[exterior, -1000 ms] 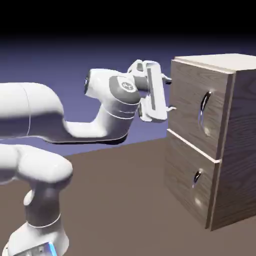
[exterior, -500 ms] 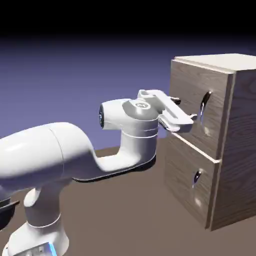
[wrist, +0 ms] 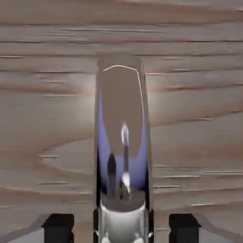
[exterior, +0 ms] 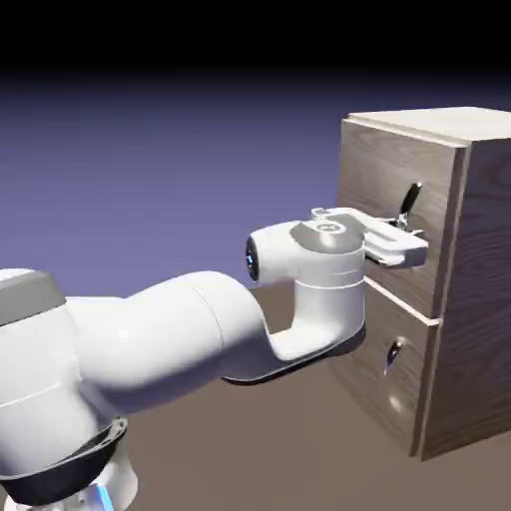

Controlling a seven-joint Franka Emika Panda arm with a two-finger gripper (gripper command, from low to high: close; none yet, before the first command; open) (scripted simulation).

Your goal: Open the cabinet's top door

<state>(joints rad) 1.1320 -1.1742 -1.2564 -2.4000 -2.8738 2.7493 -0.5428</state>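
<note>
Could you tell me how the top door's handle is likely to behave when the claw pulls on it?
The handle looks stiff, probably metal, given its mirror-like shine. Its smooth, glossy face may be slippery. It seems unlikely to roll or tip, since it appears mounted on the door.

You can't read any text, label, brand or number here. In the exterior view, right of the frame's middle, the grey cap on your robot's wrist (exterior: 328, 229) carries a small mark, too small for you to make out. The hand view gives you no legible lettering or sign either.
</note>
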